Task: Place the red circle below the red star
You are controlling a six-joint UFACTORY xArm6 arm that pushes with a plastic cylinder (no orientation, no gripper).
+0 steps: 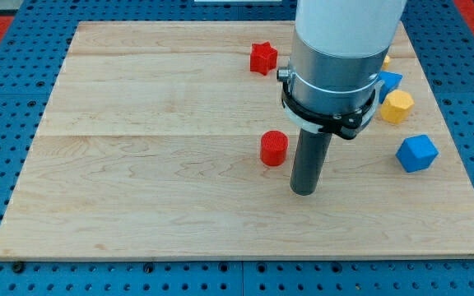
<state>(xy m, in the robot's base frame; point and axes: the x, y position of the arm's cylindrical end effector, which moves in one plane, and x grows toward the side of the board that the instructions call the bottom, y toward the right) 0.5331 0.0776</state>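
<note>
The red circle (274, 148) stands on the wooden surface (138, 164) near the middle, just to the view's left of my tip (304, 191), which rests on the wood slightly lower in the view and close beside it, with a narrow strip of bare wood between them. There is no claw on this arm, only the straight dark rod, so nothing is held. The red star (262, 57) sits well apart toward the view's top, almost straight above the red circle. To the view's right lie a blue cube (417, 153) and a yellow block (397, 107), perhaps a hexagon. A second blue block (390, 80) and a sliver of another yellow block (386, 59) peek out from behind the arm, their shapes unclear.
</note>
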